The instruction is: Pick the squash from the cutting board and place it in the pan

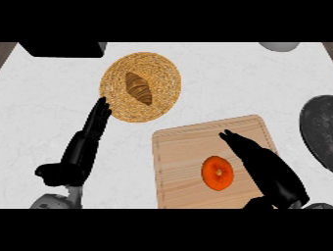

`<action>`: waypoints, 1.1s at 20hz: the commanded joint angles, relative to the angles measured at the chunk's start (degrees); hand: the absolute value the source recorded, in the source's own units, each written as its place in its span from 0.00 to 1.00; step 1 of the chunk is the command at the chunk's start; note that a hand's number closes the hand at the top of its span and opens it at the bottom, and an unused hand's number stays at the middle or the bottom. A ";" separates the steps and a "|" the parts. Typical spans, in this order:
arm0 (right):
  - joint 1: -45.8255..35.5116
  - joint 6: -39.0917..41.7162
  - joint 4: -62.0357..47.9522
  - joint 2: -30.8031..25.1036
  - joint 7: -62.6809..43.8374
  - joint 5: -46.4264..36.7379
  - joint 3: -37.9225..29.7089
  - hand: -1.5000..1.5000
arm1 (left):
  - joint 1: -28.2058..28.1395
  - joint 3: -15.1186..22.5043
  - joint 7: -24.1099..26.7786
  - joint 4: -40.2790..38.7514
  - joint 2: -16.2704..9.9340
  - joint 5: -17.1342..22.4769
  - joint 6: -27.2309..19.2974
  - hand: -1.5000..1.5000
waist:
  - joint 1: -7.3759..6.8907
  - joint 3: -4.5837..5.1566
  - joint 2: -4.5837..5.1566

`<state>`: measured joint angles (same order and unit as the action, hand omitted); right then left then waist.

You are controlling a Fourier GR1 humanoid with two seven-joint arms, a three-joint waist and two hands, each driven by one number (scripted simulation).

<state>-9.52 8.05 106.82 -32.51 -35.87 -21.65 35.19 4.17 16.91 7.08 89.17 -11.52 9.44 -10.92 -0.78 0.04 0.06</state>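
squash (218,172): lies on the cutting board (184,162), near the board's middle; not in the pan
squash look: round, orange, with a paler orange patch near its middle
cutting board: pale wood with rounded corners, tilted a little on the desk (39,103); it carries the squash and nothing else that shows
pan (330,135): dark grey and round, to the right of the cutting board and apart from it, cut by the view's right edge; nothing shows inside it
woven mat (142,84): round, straw-coloured, up and left of the cutting board, with a brown croissant (139,88) lying in its middle
right robot hand (260,162): black, fingers straight, lying over the cutting board just right of the squash and holding nothing
left robot hand (90,135): black, fingers straight, left of the cutting board, fingertips at the mat's lower left edge
desk: white, faintly marbled; a black box (62,49) sits far up and left of the cutting board, a pale round thing (279,46) far up and right
room: brown wood strips show beyond the desk's two far corners
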 commanded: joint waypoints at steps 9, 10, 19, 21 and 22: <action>4.15 6.28 -4.63 9.10 2.88 -8.86 -5.10 0.00 | -4.26 -5.24 1.89 0.88 0.93 -1.72 5.71 0.50 | 0.72 -0.04 -0.09; 6.02 3.89 -0.03 12.19 -2.56 -11.85 -1.08 0.00 | -2.83 -4.16 1.16 -0.06 2.09 -2.86 4.59 0.50 | 0.85 -0.03 -0.11; 1.77 9.10 -8.73 17.78 4.38 -12.94 -9.87 0.00 | -5.37 -4.70 0.55 2.35 5.09 -5.97 5.13 0.50 | 0.68 -0.03 -0.09; 0.22 4.67 -20.41 18.63 11.08 -14.98 -10.27 0.00 | -5.26 -4.83 1.46 1.93 4.67 -5.74 6.15 0.50 | 0.48 -0.05 -0.03; 0.70 5.72 -18.36 21.22 7.17 -17.31 -7.57 0.00 | -2.26 -6.18 2.98 -1.96 5.90 -5.61 6.39 0.50 | 0.67 -0.03 -0.04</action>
<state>-7.29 13.61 93.38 -14.86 -29.11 -36.09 27.32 1.02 11.86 7.89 89.62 -6.68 4.17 -5.47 -0.11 0.00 -0.01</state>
